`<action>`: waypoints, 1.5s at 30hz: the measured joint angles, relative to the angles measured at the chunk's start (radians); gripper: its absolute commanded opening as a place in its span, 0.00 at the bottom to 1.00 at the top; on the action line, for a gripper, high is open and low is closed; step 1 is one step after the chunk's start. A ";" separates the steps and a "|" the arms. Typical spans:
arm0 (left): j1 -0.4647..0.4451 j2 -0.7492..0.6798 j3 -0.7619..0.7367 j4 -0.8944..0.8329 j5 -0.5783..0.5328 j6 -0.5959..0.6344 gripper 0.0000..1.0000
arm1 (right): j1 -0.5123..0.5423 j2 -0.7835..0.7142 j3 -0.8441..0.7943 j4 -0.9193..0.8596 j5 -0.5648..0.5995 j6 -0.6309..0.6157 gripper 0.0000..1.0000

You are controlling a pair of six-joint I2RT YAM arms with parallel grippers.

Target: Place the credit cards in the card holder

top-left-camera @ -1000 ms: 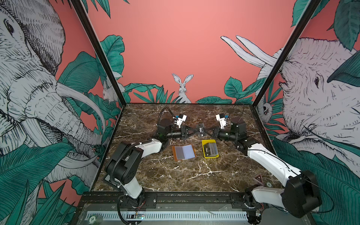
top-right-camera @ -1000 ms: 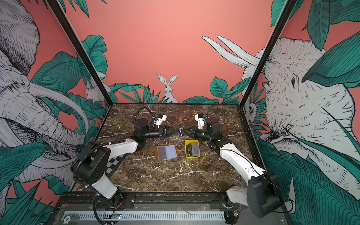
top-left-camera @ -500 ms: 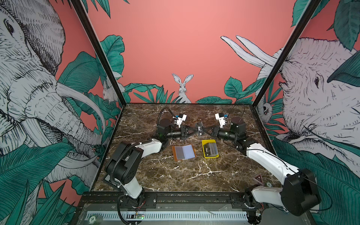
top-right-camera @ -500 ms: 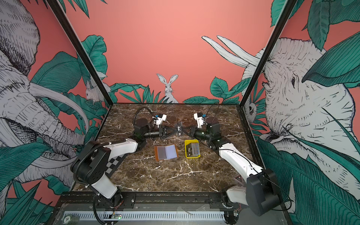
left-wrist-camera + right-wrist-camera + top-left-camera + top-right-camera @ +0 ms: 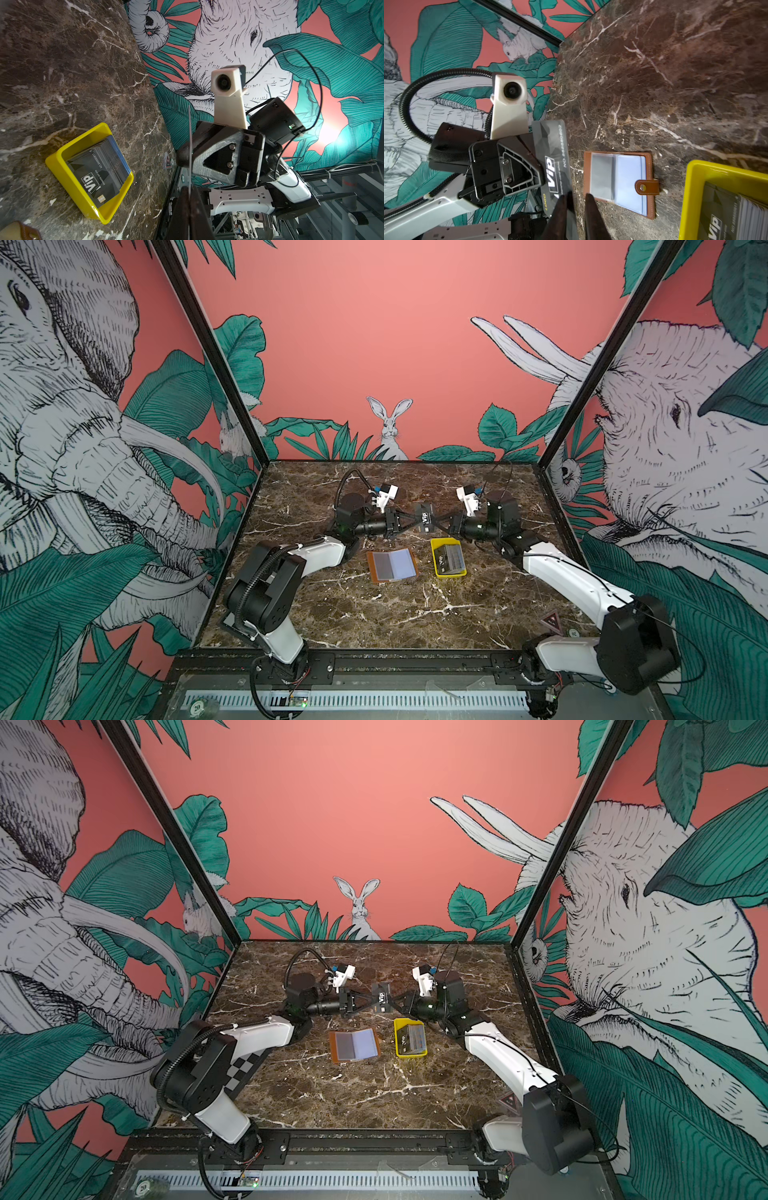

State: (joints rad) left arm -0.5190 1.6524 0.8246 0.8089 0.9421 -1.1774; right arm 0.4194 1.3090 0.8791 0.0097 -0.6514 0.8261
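One black credit card point(image 5: 424, 517) with white "Vip" lettering hangs in the air above the table's back middle, between the two grippers. My left gripper point(image 5: 417, 519) is shut on its edge; in the left wrist view the card point(image 5: 190, 145) shows edge-on, running down between the closed fingertips point(image 5: 189, 189). My right gripper point(image 5: 576, 194) stands open by a narrow gap, with the card point(image 5: 552, 158) lying against one finger. The tan card holder point(image 5: 392, 565) lies open on the marble, its clear sleeves up. A stack of credit cards point(image 5: 97, 166) sits in the yellow tray point(image 5: 62, 170).
The yellow tray point(image 5: 435, 561) stands just right of the card holder point(image 5: 354, 1045), below both grippers. The holder's snap tab point(image 5: 646, 187) points toward the tray point(image 5: 691, 187). Enclosure walls and black posts ring the marble table.
The left gripper has closed on the card's edge. The right gripper's jaws have parted slightly from the card. Both arms have stayed nearly in place.
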 measured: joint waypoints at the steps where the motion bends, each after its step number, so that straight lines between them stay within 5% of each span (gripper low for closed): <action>1: 0.003 -0.003 -0.008 -0.014 -0.006 0.012 0.05 | 0.009 0.000 0.011 -0.024 0.021 -0.016 0.25; 17: 0.034 -0.170 -0.169 -0.416 -0.164 0.251 0.06 | 0.223 0.141 0.084 -0.238 0.323 -0.215 0.27; 31: 0.037 -0.284 -0.298 -0.595 -0.310 0.272 0.06 | 0.328 0.291 0.085 -0.241 0.365 -0.235 0.19; 45: 0.062 -0.249 -0.310 -0.566 -0.326 0.257 0.07 | 0.339 0.406 0.093 -0.257 0.414 -0.206 0.12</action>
State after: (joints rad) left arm -0.4572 1.4033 0.5148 0.2424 0.6163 -0.9203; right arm 0.7582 1.7145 0.9718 -0.2470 -0.2371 0.6205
